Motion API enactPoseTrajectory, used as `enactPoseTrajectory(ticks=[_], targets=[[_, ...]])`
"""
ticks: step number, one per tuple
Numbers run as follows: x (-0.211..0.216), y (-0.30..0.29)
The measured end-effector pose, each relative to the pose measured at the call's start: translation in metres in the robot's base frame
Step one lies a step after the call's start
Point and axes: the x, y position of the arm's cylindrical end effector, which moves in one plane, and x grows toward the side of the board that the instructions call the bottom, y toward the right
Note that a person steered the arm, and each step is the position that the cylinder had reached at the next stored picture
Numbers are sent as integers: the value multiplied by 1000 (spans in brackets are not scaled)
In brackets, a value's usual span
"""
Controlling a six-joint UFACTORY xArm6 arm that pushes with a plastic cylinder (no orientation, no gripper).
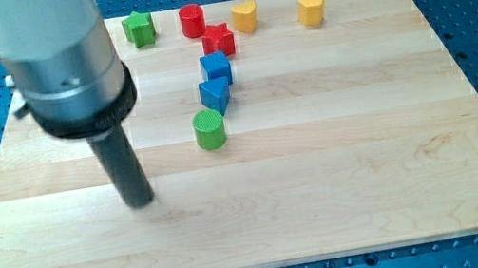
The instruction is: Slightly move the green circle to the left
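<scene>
The green circle (209, 129), a short green cylinder, stands on the wooden board a little left of the board's middle. My tip (141, 202) rests on the board below and to the left of the green circle, well apart from it. The dark rod rises from the tip to a wide grey and black arm housing at the view's upper left.
Two blue blocks (214, 94) (216, 65) stand just above the green circle. A red star (217, 39), a red cylinder (192, 20), a green star (140, 28) and two yellow blocks (245, 17) (311, 8) line the board's top edge.
</scene>
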Motion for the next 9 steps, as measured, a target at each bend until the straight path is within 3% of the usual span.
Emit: enactPoseTrajectory(ticks=[2,4,5,6,9], targets=[[-52,40],[-54,88],[-8,123],[-55,186],[-44,159]])
